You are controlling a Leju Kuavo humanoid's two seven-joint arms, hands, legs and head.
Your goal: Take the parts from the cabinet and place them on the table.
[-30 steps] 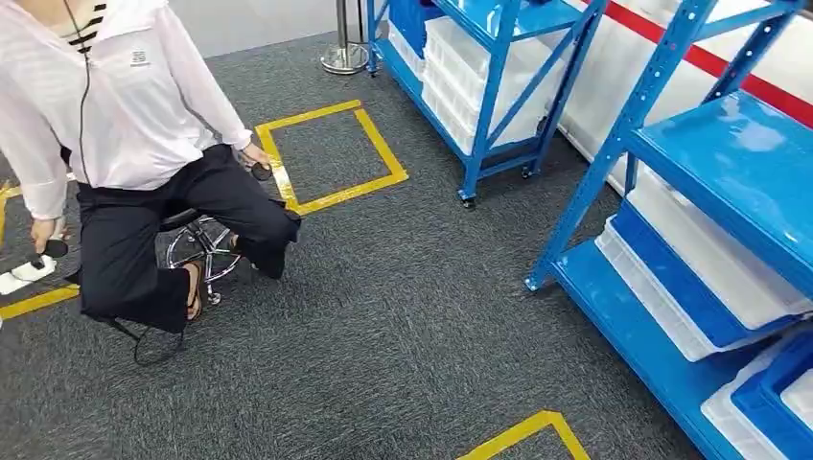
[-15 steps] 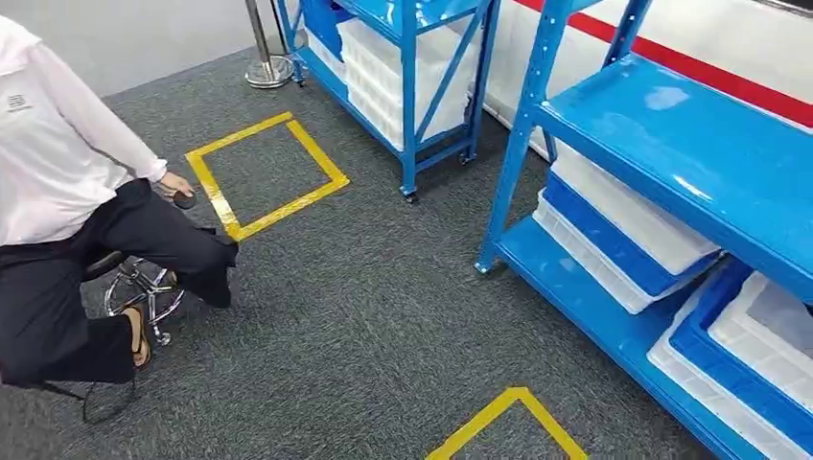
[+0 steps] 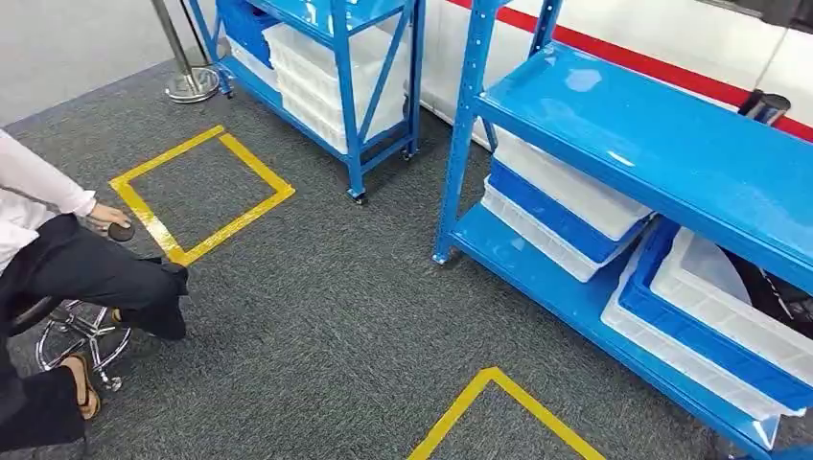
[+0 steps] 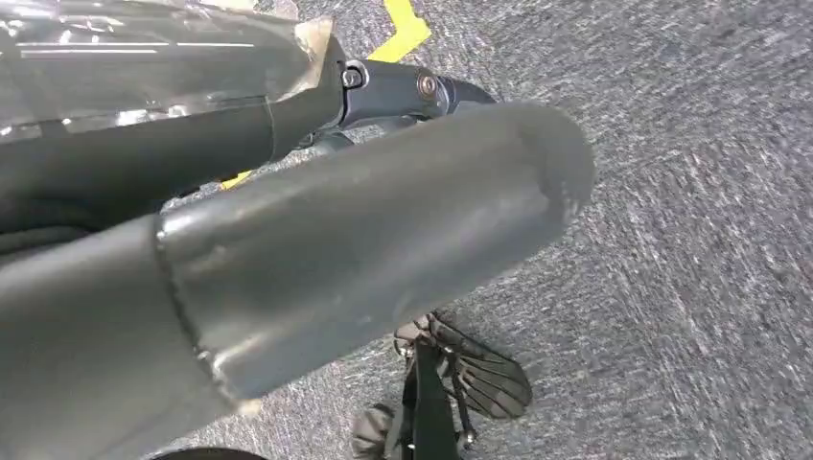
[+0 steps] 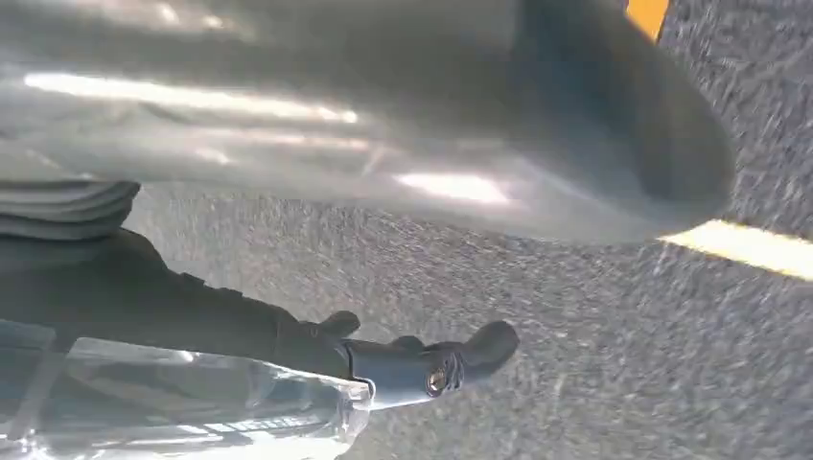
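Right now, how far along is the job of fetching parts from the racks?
Done: nothing visible. In hand: nothing; left hand and right hand hang empty over the carpet. Left: everything; reach the blue rack, whose bins sit untouched, take parts out, and carry them off.

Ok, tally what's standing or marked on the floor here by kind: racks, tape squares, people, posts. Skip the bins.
Blue racks: 2
Yellow tape squares: 2
Seated person: 1
Metal post: 1
Total: 6
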